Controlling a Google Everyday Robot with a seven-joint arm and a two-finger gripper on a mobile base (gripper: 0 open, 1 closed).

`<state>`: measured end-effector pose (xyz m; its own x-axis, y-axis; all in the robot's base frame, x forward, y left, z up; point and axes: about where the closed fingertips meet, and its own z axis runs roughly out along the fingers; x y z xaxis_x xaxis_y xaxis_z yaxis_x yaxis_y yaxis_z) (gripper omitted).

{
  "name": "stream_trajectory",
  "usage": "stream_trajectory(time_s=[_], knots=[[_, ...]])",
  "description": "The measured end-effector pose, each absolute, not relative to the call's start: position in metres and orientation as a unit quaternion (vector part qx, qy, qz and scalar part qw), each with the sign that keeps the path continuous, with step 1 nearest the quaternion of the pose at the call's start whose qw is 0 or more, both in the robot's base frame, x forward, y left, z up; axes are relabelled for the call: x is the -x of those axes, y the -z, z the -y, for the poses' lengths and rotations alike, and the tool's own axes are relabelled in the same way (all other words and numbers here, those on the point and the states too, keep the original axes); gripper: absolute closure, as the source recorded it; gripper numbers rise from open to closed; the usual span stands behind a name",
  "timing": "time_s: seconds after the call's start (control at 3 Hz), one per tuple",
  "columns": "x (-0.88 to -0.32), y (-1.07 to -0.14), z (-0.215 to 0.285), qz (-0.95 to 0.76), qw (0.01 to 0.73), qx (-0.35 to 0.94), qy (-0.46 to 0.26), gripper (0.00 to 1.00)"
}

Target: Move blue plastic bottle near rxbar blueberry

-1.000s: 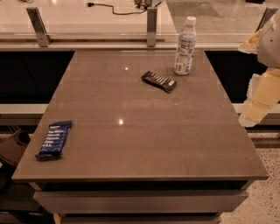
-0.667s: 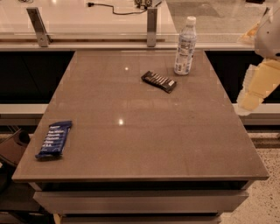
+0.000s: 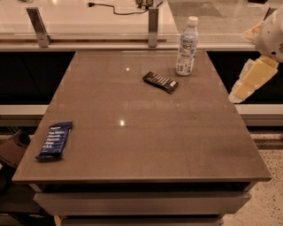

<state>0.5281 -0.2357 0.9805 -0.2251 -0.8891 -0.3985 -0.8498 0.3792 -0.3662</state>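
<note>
desk: grey-brown glossy top, fills most of the view; small bright light spots reflected on it.
black bar: dark wrapper, flat on the desk, far half, a little right of centre, lying askew.
metal posts: three, upright along the far edge; one far left, one far centre, one far right.
cable: black, on the pale counter beyond the posts.
floor: speckled, near right.
end effector: far right, out beyond the desk's right edge.
</note>
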Motion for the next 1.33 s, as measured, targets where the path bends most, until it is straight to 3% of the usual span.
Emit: stream_trajectory(time_s=[0.67, 1.33], knots=[[-0.590, -0.982, 0.278, -0.764, 0.422, 0.488, 0.010, 0.00], [-0.665, -0.957, 0.259, -0.763, 0.478, 0.431, -0.058, 0.00]])
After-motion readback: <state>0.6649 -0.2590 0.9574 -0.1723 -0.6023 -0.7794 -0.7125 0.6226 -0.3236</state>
